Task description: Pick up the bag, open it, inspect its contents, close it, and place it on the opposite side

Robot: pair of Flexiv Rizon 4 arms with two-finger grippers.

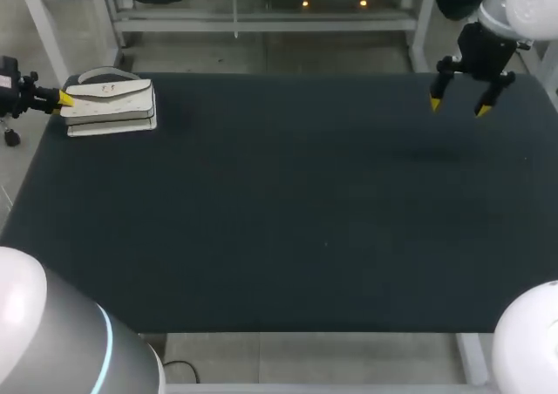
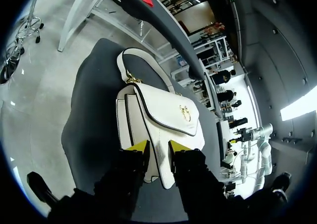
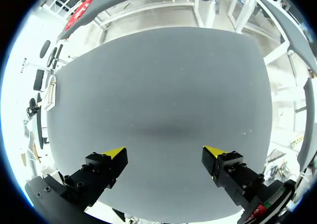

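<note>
1. The white bag (image 1: 112, 106) lies at the far left corner of the bench (image 1: 288, 220).
2. The left hand (image 2: 157, 149) is clamped on the bag's end.
3. The right hand (image 1: 459, 107) hangs over the far right corner, fingers apart.

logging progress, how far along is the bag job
Near the end. The placing looks finished: the bag lies flat at the left of the table, flap shut. In hand: the left gripper appears clamped on its end. Left: only letting go of the bag and drawing the left gripper away; the right gripper hangs open.
</note>
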